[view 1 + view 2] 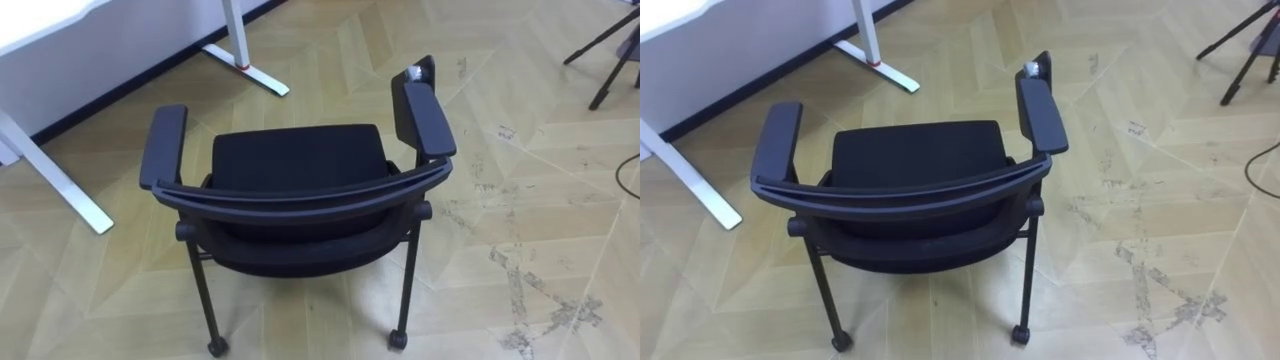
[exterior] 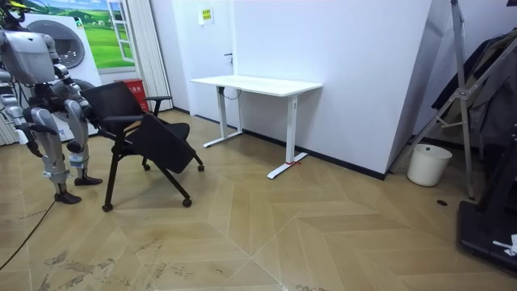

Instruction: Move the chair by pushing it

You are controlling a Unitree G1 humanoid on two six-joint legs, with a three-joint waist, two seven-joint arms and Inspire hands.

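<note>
While eye views show chair from above, room view shows robot behind it, hands unreadable.

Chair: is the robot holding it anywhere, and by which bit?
Nothing is held. The chair has a bare backrest and bare armrests in the eye views. The robot stands just behind it.

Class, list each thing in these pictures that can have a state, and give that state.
Black padded chair with armrests: standing on the floor, seat empty, apart from the desk.
White desk on metal legs: standing against the wall, top bare.
White round bucket: upright on the floor by the wall.
</note>
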